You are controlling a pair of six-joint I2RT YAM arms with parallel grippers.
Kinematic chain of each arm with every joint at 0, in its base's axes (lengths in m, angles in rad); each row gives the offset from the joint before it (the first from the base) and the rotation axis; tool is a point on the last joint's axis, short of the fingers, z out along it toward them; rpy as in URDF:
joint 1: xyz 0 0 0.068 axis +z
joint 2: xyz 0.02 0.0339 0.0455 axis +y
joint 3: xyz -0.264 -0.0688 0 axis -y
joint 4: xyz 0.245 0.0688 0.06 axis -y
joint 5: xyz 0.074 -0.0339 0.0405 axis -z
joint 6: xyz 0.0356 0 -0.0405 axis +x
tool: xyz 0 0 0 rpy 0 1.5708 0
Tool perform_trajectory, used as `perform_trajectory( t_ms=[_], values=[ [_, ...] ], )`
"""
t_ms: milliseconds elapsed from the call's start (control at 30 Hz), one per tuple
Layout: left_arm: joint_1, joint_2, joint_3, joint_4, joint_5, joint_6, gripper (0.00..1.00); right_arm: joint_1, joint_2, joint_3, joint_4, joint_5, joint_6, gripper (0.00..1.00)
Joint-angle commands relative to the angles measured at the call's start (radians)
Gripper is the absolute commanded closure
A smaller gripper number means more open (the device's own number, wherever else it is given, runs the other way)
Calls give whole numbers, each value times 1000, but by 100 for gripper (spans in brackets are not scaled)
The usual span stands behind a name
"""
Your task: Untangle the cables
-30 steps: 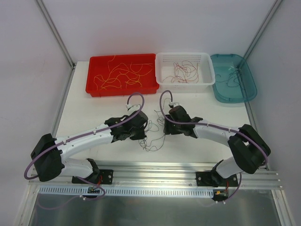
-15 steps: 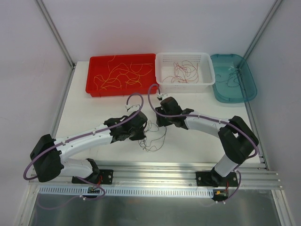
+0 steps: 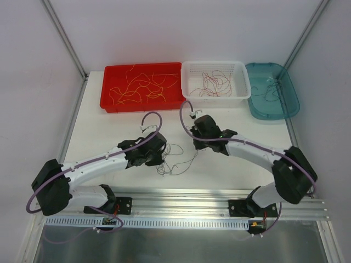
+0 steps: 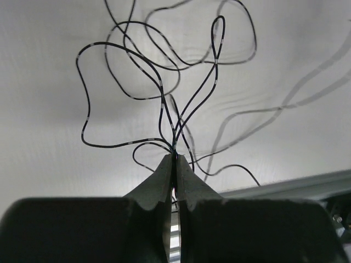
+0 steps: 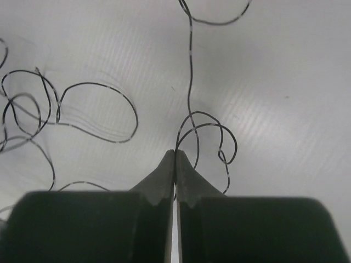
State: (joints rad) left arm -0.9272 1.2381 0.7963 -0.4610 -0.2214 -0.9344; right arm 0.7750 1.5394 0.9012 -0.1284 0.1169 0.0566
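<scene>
Black cables [image 3: 176,164] lay as a loose tangle on the white table [image 3: 104,131], between the two arms and well in front of the containers. The tangle's long axis ran roughly left to right, rising slightly toward the right gripper [image 3: 195,145]. The left gripper [image 3: 162,158] was clenched: in the left wrist view several looping strands [image 4: 174,143] converged at its closed fingertips [image 4: 174,160] and fanned upward from there. The right gripper [image 5: 175,153] was likewise closed, its tips pinching strands that curled into a small loop, while a straight strand ran past beside them. At the far edge stood a red tray [image 3: 109,104] with yellow-orange cables [image 3: 131,90], a white basket [image 3: 189,94] with dark red cables [image 3: 214,82], and a teal tray [image 3: 290,112].
</scene>
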Motion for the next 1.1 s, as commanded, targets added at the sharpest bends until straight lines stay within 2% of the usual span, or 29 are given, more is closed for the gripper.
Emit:
perform_trajectory(
  t_ms=[0, 133, 333, 533, 667, 700, 833, 867, 900, 933, 1000, 1033, 1067],
  values=[
    [77, -72, -60, -24, -29, -1, 100, -19, -214, -1, -85, 69, -50, 99],
    [211, -140, -117, -27, -6, 37, 100, -127, -456, 27, -253, 63, -52, 99],
    [373, -204, -129, -39, 1, 95, 100, -316, -657, 120, -410, -17, -81, 99],
    [410, -216, -95, -44, 4, 115, 100, -373, -771, 174, -494, -49, -90, 99],
    [412, -232, -95, -45, -6, 124, 86, -373, -780, 165, -513, -46, -81, 99],
    [412, -236, -101, -45, -12, 126, 78, -375, -782, 162, -519, -42, -80, 99],
    [418, -264, -124, -54, -53, 131, 76, -379, -794, 173, -550, -26, -80, 99],
    [419, -270, -126, -57, -53, 132, 71, -379, -794, 179, -554, -23, -80, 99],
    [419, -276, -123, -59, -41, 135, 66, -381, -795, 195, -562, -31, -80, 99],
    [421, -282, -121, -59, -32, 138, 51, -382, -799, 203, -571, -42, -78, 99],
    [419, -302, -109, -58, 0, 146, 39, -381, -800, 223, -579, -81, -69, 99],
    [418, -308, -102, -57, 40, 154, 27, -382, -799, 243, -580, -95, -66, 99],
    [416, -319, -91, -56, 66, 152, 22, -381, -794, 254, -582, -144, -66, 99]
  ],
)
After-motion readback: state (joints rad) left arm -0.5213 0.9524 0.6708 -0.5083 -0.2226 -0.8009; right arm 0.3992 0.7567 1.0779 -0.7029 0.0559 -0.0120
